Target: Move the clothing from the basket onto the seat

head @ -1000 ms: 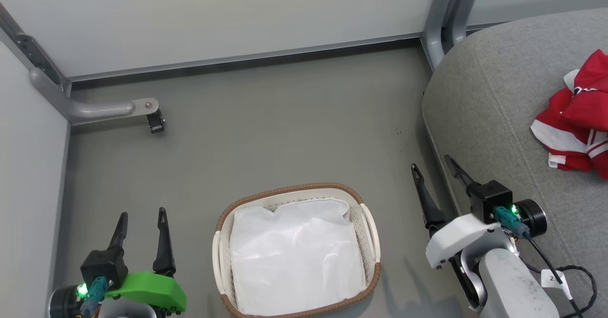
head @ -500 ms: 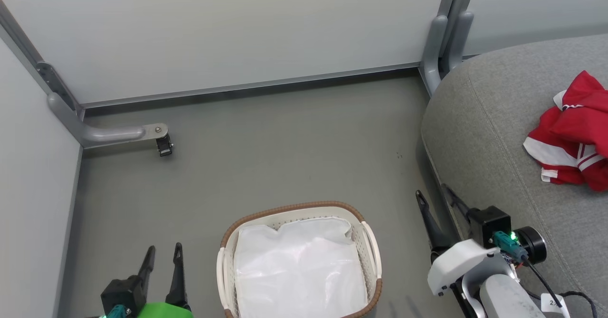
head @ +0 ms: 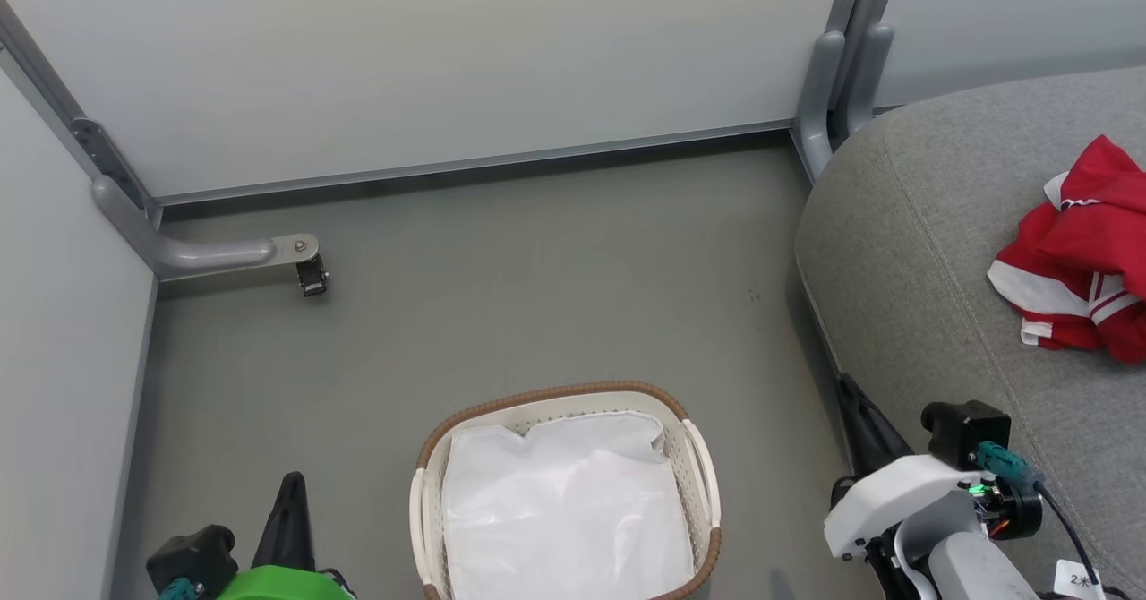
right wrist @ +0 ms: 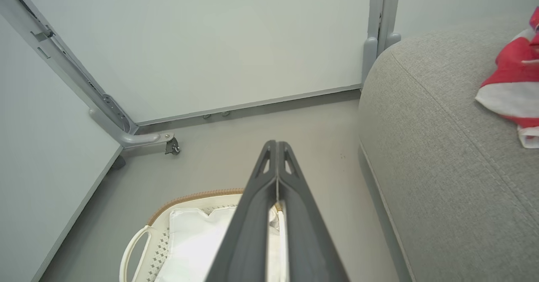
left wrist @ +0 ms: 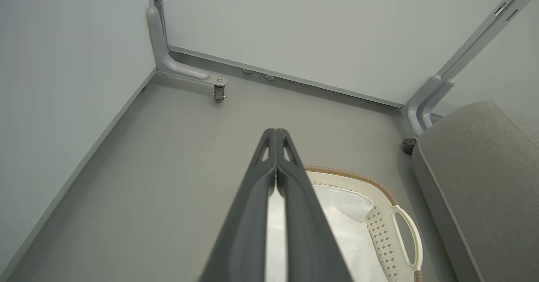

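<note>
Spread wide a second ago, the left gripper (left wrist: 276, 132) and right gripper (right wrist: 276, 145) now each have 2 fingers pressed together on nothing, while the red clothing (head: 1079, 264) lies on the grey seat (head: 913, 269), well apart from the basket (head: 546, 398) with its white liner (head: 564, 510).

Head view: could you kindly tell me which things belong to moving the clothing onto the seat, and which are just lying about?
Job: bright red fabric clothing with white bands; small white perforated plastic basket with brown rim; large grey woven-fabric seat.
Lying about: plain white liner sheet inside the basket; grey metal frame leg with black caster.
</note>
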